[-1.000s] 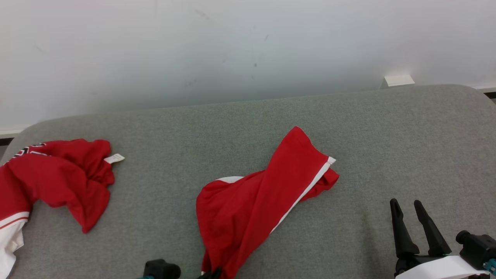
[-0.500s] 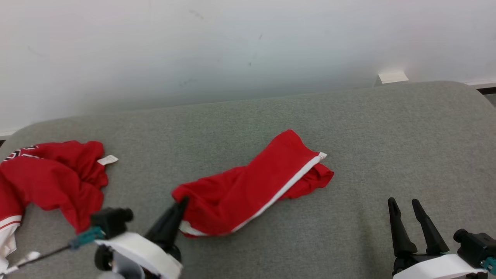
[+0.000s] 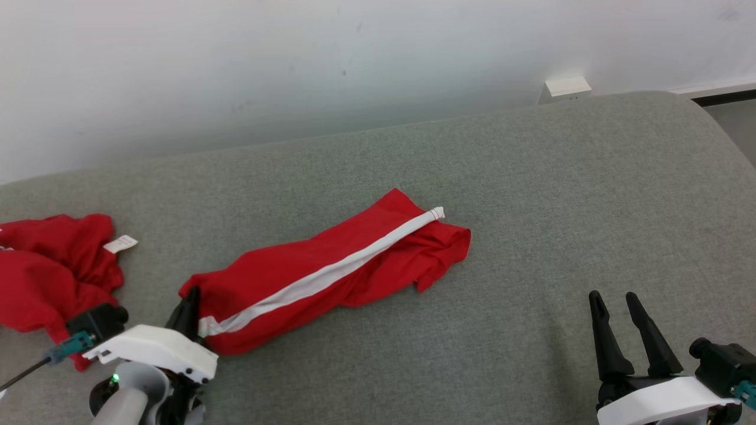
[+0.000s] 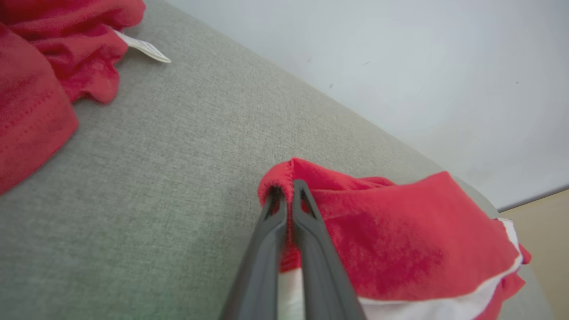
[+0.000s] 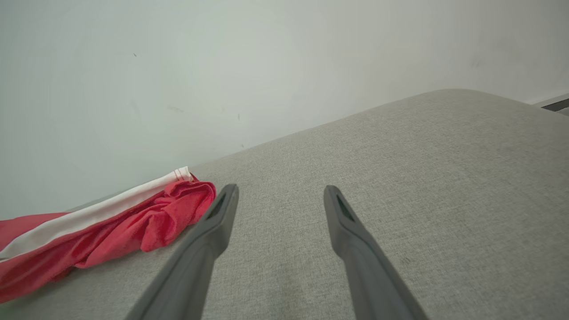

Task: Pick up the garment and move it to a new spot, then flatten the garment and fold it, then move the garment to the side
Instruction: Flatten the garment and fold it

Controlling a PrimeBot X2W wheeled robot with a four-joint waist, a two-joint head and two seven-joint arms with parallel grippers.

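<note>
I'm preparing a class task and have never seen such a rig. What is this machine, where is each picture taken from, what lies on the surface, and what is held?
A two-armed robot; each arm ends in a gripper with two dark fingers. One picture looks down from its head, the others along each wrist's fingers. On the grey surface lie a red garment with a white stripe and, to its left, a crumpled red garment. The left gripper is shut on the striped garment's end; the right gripper is open and empty.
</note>
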